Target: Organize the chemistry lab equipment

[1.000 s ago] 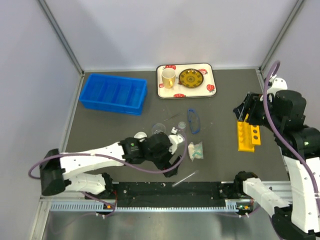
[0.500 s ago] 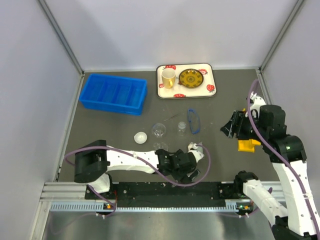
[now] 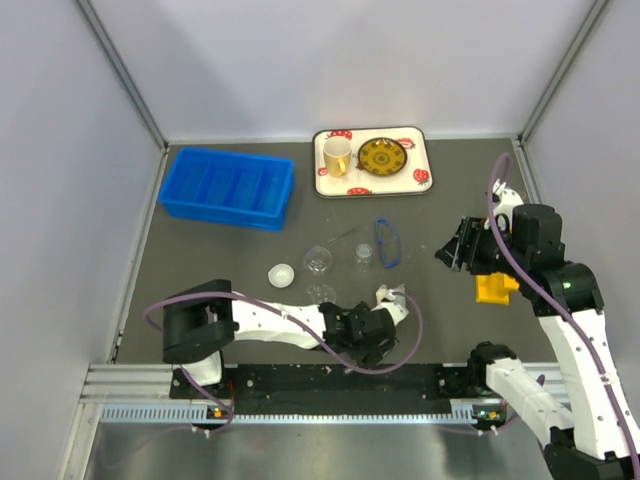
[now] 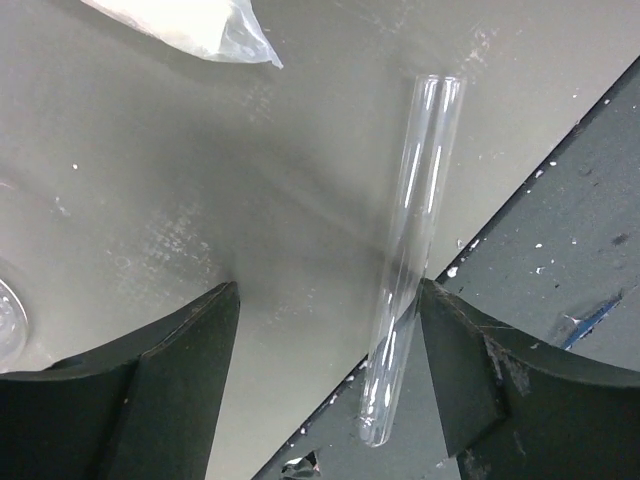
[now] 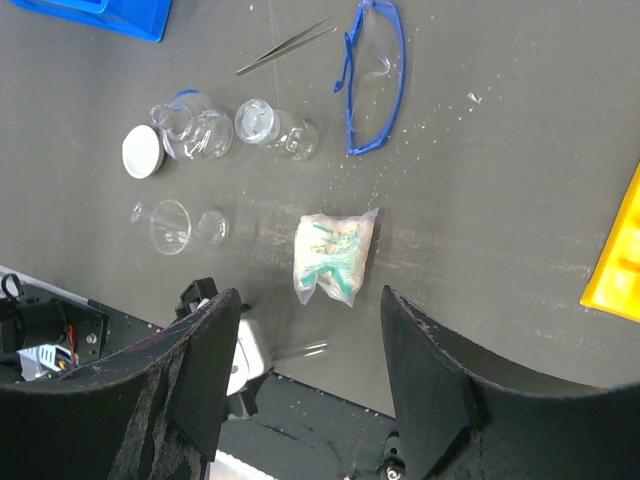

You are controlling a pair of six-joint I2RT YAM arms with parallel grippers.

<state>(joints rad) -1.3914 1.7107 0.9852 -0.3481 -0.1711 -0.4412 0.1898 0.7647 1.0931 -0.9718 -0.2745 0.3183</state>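
Two grippers are seen, both with jaws apart. The left gripper (image 4: 328,300) is set low over a clear test tube (image 4: 410,260), which lies flat at the near edge of the table (image 4: 150,170) with its rounded end over the black rail (image 4: 570,250). It is flanked by the fingers (image 4: 180,380) but not clamped. The right gripper (image 5: 308,310) is held high and empty. Blue-rimmed goggles (image 5: 375,80), a beaker (image 5: 275,128), a small white dish (image 5: 142,150) and a teal-and-white packet (image 5: 335,255) are spread mid-table.

free: mat btwn goggles (image 3: 387,243) & yellow rack (image 3: 495,289) | blocked: packet (image 5: 333,257) beside L gripper (image 4: 328,300)
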